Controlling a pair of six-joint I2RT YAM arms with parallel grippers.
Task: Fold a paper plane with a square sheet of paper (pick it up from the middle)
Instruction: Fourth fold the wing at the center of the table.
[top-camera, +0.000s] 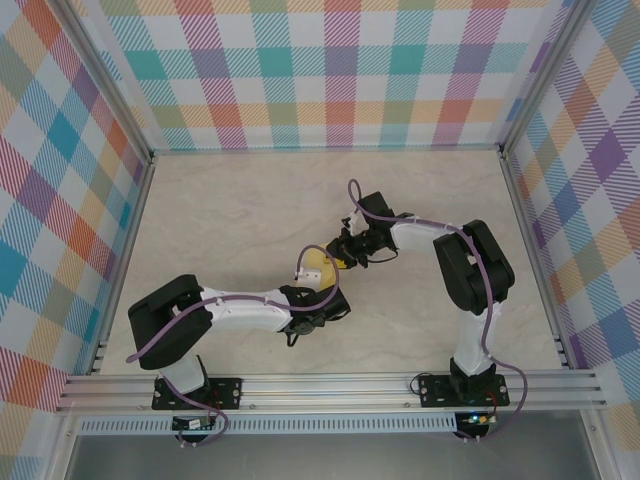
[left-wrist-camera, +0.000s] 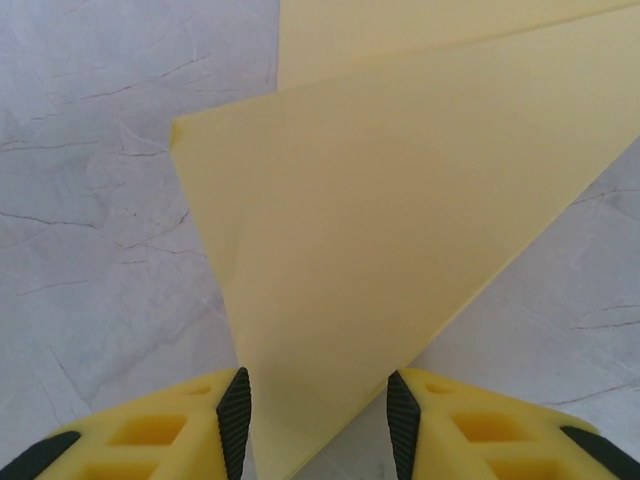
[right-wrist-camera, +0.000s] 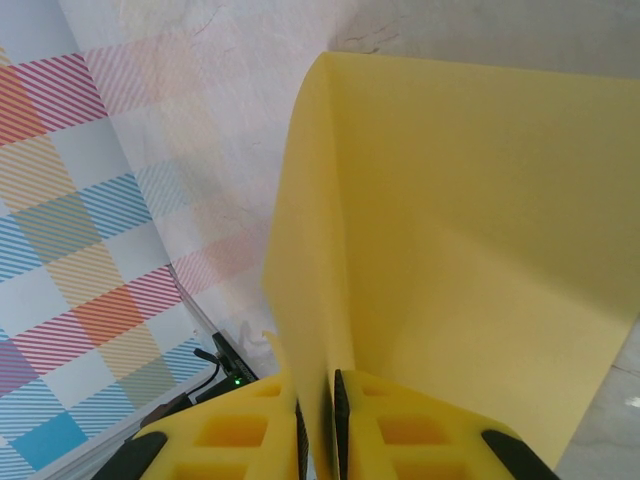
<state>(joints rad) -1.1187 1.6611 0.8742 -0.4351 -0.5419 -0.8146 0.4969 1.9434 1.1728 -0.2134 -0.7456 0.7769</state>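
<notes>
Your right gripper (right-wrist-camera: 318, 405) pinches the paper (right-wrist-camera: 460, 250). Your left gripper (left-wrist-camera: 318, 415) stands spread around its tip. It looks barely folded; most folds are left.

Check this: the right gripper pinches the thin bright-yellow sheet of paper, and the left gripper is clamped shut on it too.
One part is wrong. The right gripper does pinch the thin bright-yellow sheet of paper, but the left gripper is not clamped shut: the left wrist view shows its fingers standing apart, with the paper's pointed end in the gap between them.
</notes>
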